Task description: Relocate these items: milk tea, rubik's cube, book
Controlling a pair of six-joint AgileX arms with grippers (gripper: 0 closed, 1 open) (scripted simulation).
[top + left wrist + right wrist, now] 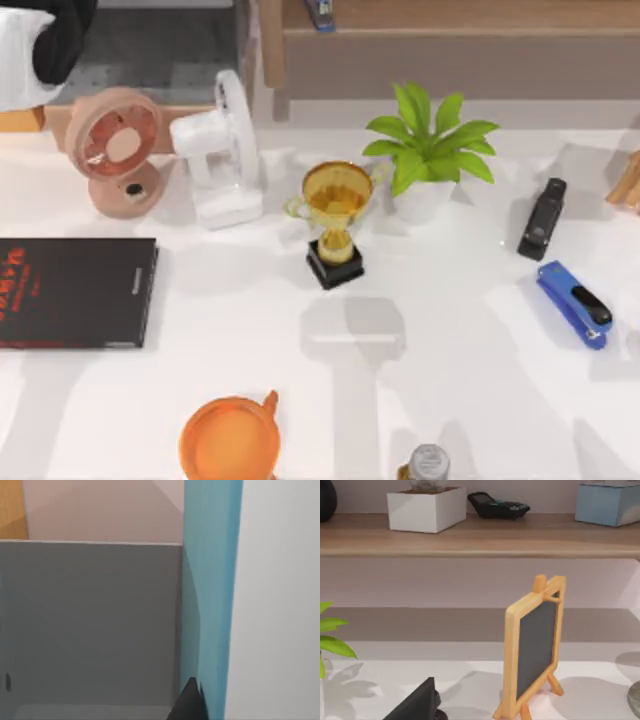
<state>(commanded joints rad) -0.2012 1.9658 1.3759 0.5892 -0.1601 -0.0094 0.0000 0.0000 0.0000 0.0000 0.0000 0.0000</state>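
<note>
The left arm (40,45) reaches off the top left corner of the surface (420,350), above a grey bin (150,50) that stands behind the fans. In the left wrist view the left end effector (192,700) shows as 1 dark tip pressed flat against the teal cover of the book (210,595). The book stands on edge and runs straight out from the wrist, just beside the bin's grey wall (90,620). From that I judge the end effector to be clamped on the book and carrying it at the bin. Whether the book is already inside the bin or only over it, I cannot tell.

The book looks stiff and fairly heavy for its size. Its smooth cover could slip or pivot in a 2-finger pinch, so a hold close to the spine, squeezing both covers, seems safest. Lowering it slowly should keep a corner from catching the bin's rim.

The right wrist view looks over the right side of the surface toward a small chalkboard easel (535,650). I cannot tell the state of the right end effector.
</note>
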